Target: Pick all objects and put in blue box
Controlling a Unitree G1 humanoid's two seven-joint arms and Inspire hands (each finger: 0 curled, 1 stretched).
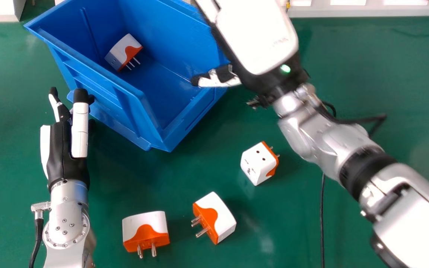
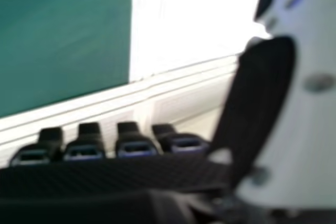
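Note:
The right hand (image 1: 257, 37) is over the right side of the blue box (image 1: 106, 80), open, its thumb pointing left over the rim. In the right hand view, the right hand (image 2: 134, 148) has nothing between fingers and thumb. One white and orange plug adapter (image 1: 119, 53) lies inside the box against its left wall. On the green table are three more: one adapter (image 1: 257, 164) below the right wrist, a second (image 1: 220, 219) nearer the front with prongs facing left, and a third (image 1: 145, 230) with prongs facing the front edge. The left hand (image 1: 63, 149) rests open left of the box.
A black cable (image 1: 322, 219) runs down the green table (image 1: 378, 74) beside the right forearm. White fixtures (image 1: 367, 9) line the table's far edge. The right forearm (image 1: 330, 145) crosses above the table from the lower right.

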